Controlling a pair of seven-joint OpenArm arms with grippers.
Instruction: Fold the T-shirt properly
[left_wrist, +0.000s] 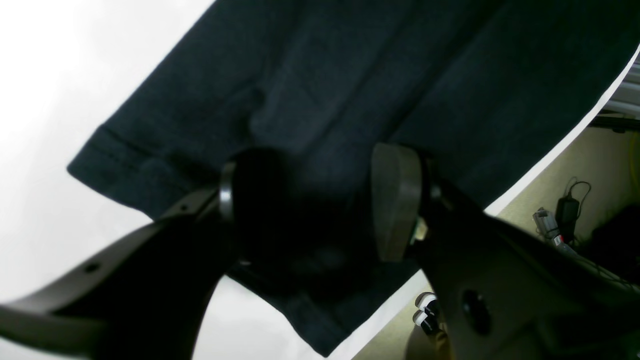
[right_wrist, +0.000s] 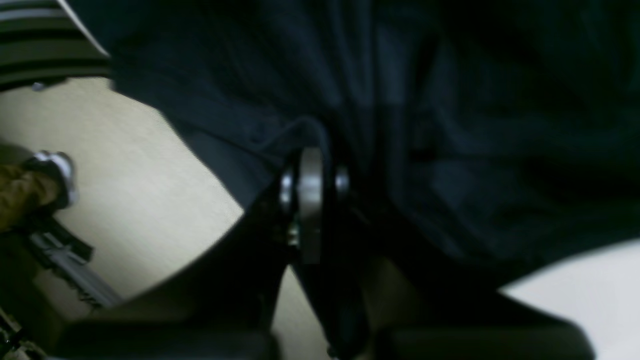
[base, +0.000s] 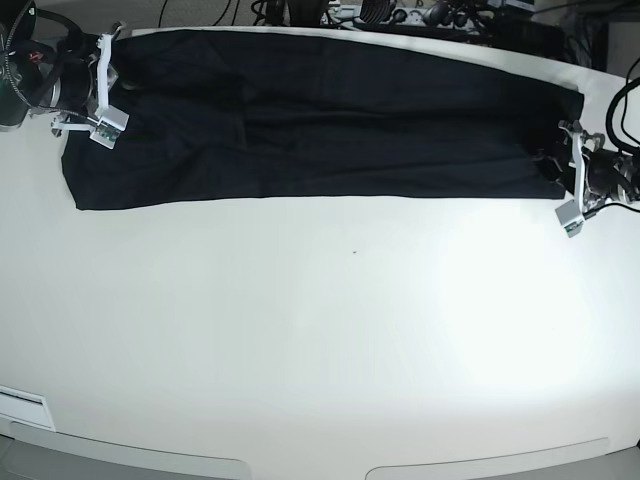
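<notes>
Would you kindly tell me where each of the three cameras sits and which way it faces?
Left wrist: behind the left gripper, jaws apart over the T-shirt at the table edge.
Right wrist: behind the right gripper, close against dark cloth.
Base: overhead, showing both arms at the shirt's ends.
All views share the T-shirt.

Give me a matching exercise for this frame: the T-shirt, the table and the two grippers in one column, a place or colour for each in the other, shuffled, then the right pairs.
Things
1. T-shirt
2. table
3. left gripper
4. right gripper

Descriptions
A. white, mostly bare
B. at the shirt's end on the base view's left
C. black, lying in a long band along the far edge
D. at the shirt's end on the base view's right

Pairs: 1-C, 2-A, 3-D, 4-B
</notes>
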